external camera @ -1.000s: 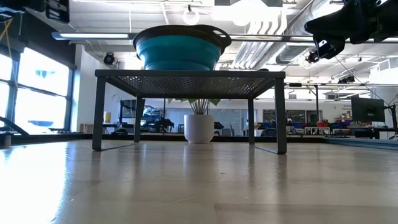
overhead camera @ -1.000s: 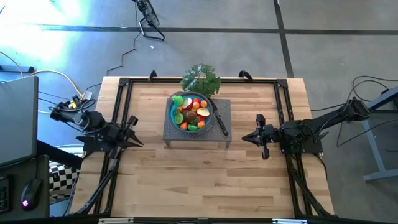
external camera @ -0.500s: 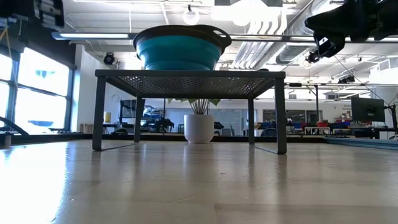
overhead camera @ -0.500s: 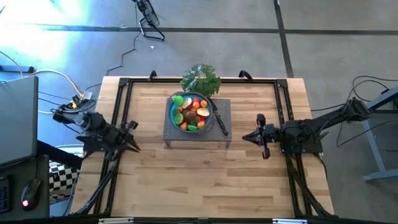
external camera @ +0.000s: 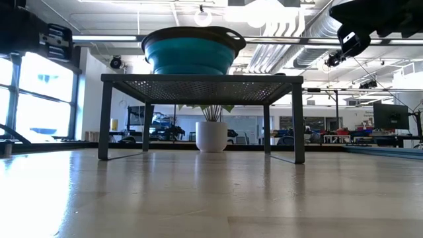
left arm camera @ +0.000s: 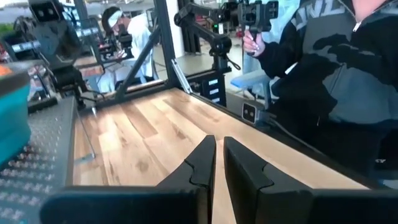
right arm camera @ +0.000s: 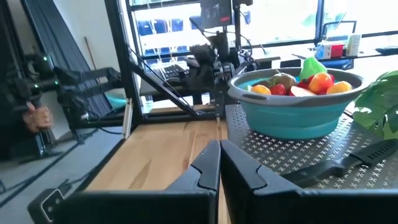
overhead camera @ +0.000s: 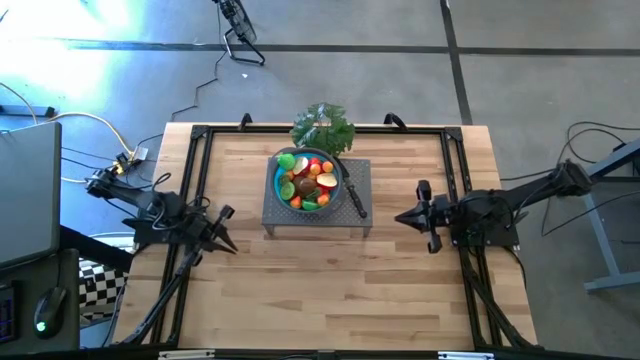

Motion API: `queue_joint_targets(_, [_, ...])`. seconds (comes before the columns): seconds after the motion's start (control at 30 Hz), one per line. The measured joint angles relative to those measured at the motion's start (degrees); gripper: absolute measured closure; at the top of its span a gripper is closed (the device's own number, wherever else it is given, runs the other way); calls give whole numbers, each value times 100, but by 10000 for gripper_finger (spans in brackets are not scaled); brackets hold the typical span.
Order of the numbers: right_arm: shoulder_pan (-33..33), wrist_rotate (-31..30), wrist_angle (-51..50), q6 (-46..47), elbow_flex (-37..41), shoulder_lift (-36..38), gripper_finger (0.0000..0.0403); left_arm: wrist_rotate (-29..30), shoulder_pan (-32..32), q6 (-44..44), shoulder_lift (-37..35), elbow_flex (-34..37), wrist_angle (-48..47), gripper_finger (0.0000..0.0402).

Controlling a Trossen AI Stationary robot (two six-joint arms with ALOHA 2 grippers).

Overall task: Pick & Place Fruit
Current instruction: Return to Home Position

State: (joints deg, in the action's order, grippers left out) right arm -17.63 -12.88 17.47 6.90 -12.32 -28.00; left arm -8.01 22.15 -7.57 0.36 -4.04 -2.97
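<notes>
A: Fruit [overhead camera: 308, 181], location?

B: Heaped in the blue bowl [overhead camera: 275, 186] on the grey shelf [overhead camera: 330, 222], upper centre of the high view.

A: Grippers?

B: Left gripper [overhead camera: 226, 231] sat left of the shelf and right gripper [overhead camera: 404, 217] right of it. Both had fingers nearly together and held nothing. The sorting looked finished, so I judged the arms were drawn clear.

A: Changes from a second before?

B: Left gripper had slid lower in frame. Right gripper had risen slightly. Fruit unmoved.

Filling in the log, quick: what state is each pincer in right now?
Left pincer: closed, holding nothing.
Right pincer: closed, holding nothing.
</notes>
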Motion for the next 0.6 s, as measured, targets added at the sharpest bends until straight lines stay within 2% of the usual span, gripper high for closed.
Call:
queue_joint_targets(0.13, [0,-3,-185,-1,0,296,399,27,-1,32,-2,199,349,373])
queue_joint_targets(0.43, [0,-62,-675,-30,0,1110,399,64,-1,53,0,246,345,373])
queue_joint_targets(0.6, [6,-67,-1338,104,0,1864,399,533,-2,54,24,257,242,373])
